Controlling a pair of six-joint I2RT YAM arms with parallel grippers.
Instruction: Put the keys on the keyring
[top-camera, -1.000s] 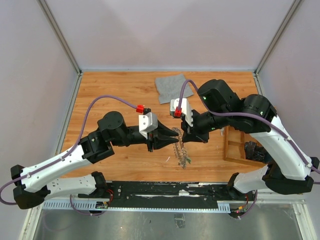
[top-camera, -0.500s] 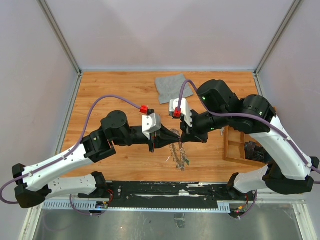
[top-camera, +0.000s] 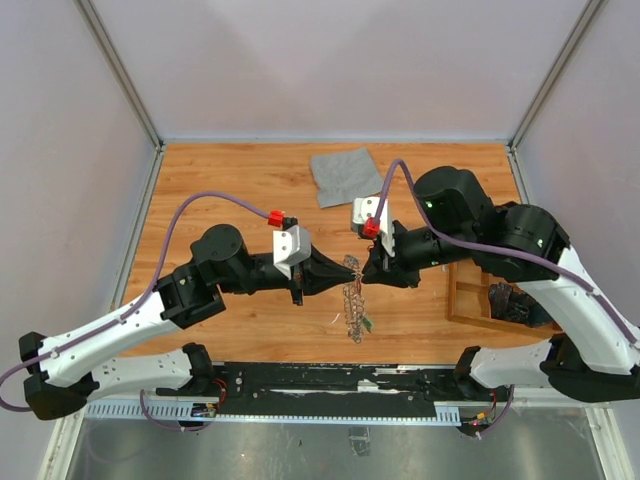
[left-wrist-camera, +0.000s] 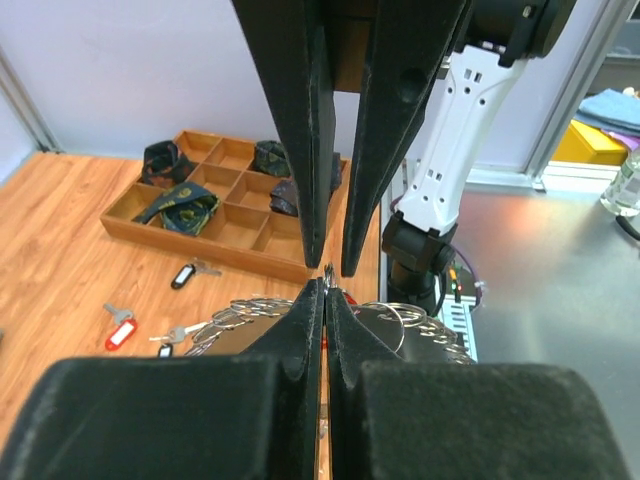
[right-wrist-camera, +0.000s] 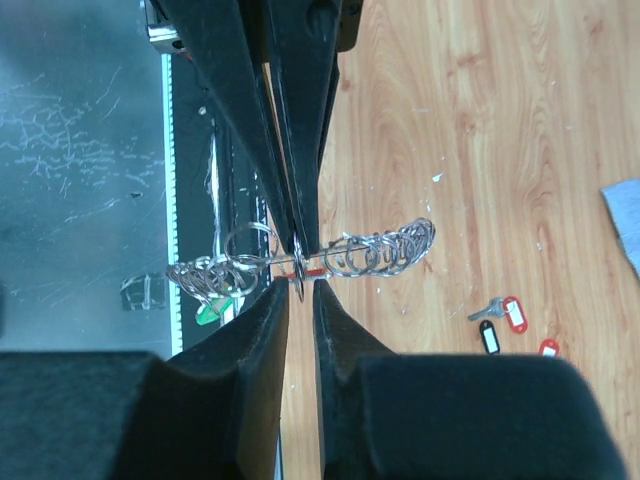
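Observation:
The keyring (top-camera: 352, 298), a silvery ring fringed with small rings, hangs above the table between both grippers. My left gripper (top-camera: 347, 268) is shut on a thin piece of the keyring (left-wrist-camera: 240, 312) at its tip (left-wrist-camera: 325, 285). My right gripper (top-camera: 366, 271) faces it tip to tip, jaws a narrow gap apart around a small ring (right-wrist-camera: 301, 288) without pressing it. A green tag (right-wrist-camera: 210, 312) hangs from the keyring (right-wrist-camera: 385, 255). Loose keys lie on the wood: a red-tagged key (right-wrist-camera: 510, 312), a black-tagged key (right-wrist-camera: 489, 336), another red tag (left-wrist-camera: 118, 335) and another black tag (left-wrist-camera: 183, 275).
A grey cloth (top-camera: 345, 176) lies at the back of the wooden table. A compartmented wooden tray (top-camera: 468, 292) with dark parts (left-wrist-camera: 180, 205) stands at the right edge. The black rail (top-camera: 330, 385) runs along the near edge.
My left gripper has closed onto the keyring and shifted slightly left. My right gripper's jaws have parted a little, and the right arm has swung to the right while its fingertips stayed in place.

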